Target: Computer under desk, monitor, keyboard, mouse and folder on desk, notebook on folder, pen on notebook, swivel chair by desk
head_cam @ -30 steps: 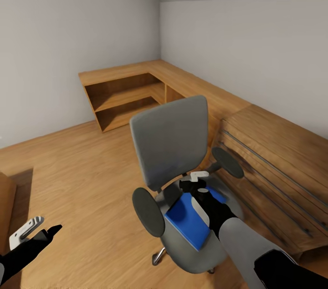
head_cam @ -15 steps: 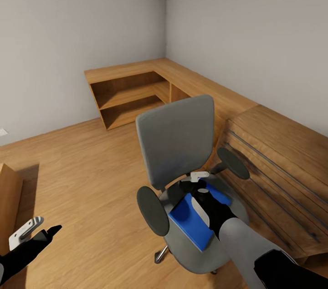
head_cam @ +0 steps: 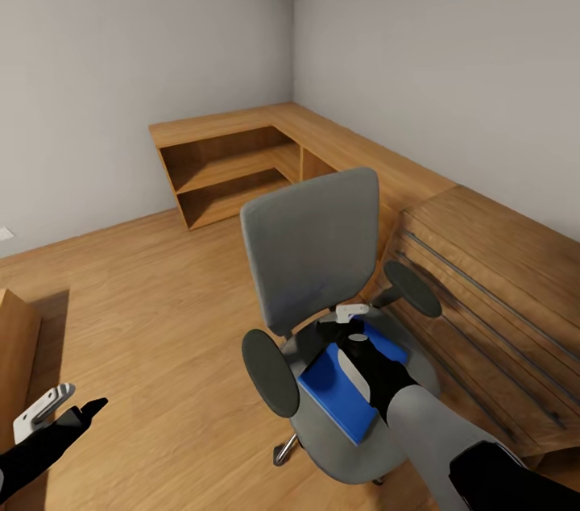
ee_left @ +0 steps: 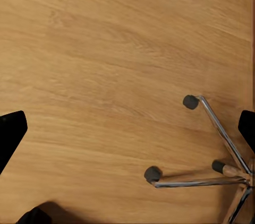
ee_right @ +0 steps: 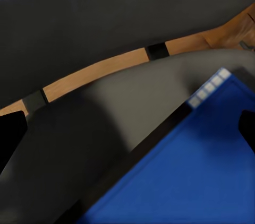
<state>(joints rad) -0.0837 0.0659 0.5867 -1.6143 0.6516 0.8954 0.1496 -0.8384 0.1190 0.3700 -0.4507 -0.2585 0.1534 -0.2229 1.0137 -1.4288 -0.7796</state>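
The grey swivel chair point(head_cam: 310, 249) stands on the wood floor with its tall back toward the corner. A flat bright-blue folder point(head_cam: 332, 388) lies on its seat. My right gripper point(head_cam: 342, 319) hangs open just over the folder's far end, close to the backrest. In the right wrist view the blue folder point(ee_right: 202, 173) and the grey seat point(ee_right: 111, 123) lie between the wide-apart fingertips point(ee_right: 10, 134). My left gripper point(head_cam: 66, 408) is open, low over the floor left of the chair. The left wrist view looks down at the chair's chrome base point(ee_left: 212, 152).
Low wooden shelving point(head_cam: 229, 164) runs along both walls into the corner. A light-wood chest of drawers point(head_cam: 499, 293) stands close to the chair's right side. Another wooden piece point(head_cam: 12, 350) is at the left edge. Open plank floor point(head_cam: 153, 309) lies left of the chair.
The whole head view shifted slightly a second ago, so the camera moved. Since then the chair, the folder and my right gripper look unchanged; my left gripper sits a touch lower.
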